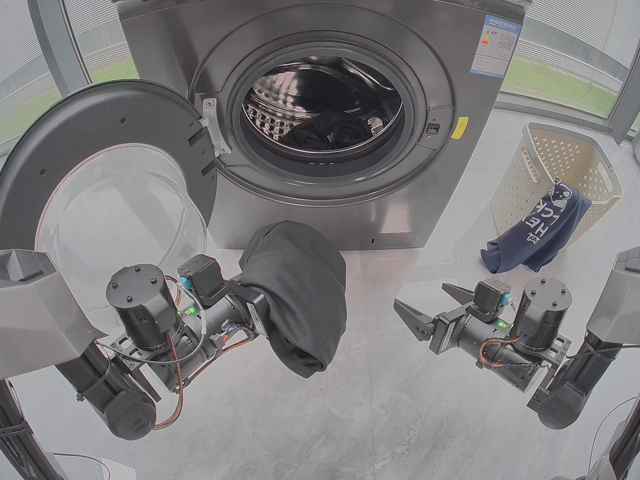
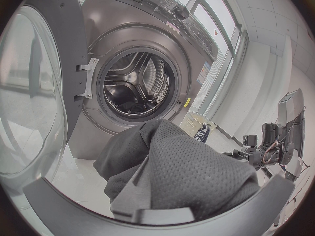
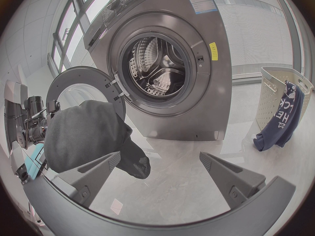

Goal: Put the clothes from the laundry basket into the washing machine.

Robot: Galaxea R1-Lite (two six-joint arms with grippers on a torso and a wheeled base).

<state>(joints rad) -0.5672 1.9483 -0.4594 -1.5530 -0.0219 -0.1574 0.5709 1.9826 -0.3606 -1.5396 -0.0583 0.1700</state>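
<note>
The washing machine (image 1: 167, 41) stands with its round door (image 1: 113, 188) swung open to the left. Dark clothes (image 1: 327, 131) lie at the bottom of the drum (image 2: 137, 82). My left gripper (image 1: 257, 311) is shut on a dark grey garment (image 1: 300, 288), which drapes over its fingers and hangs low in front of the machine, below the opening. My right gripper (image 1: 421, 296) is open with nothing in it, above the floor to the right. The cream laundry basket (image 1: 580, 161) stands right of the machine with a navy printed shirt (image 1: 540, 231) hanging over its rim to the floor.
The open door's glass bowl (image 1: 120, 228) bulges close behind my left arm. Pale tiled floor (image 1: 387, 395) lies between both arms and the machine. Windows run behind the machine and the basket.
</note>
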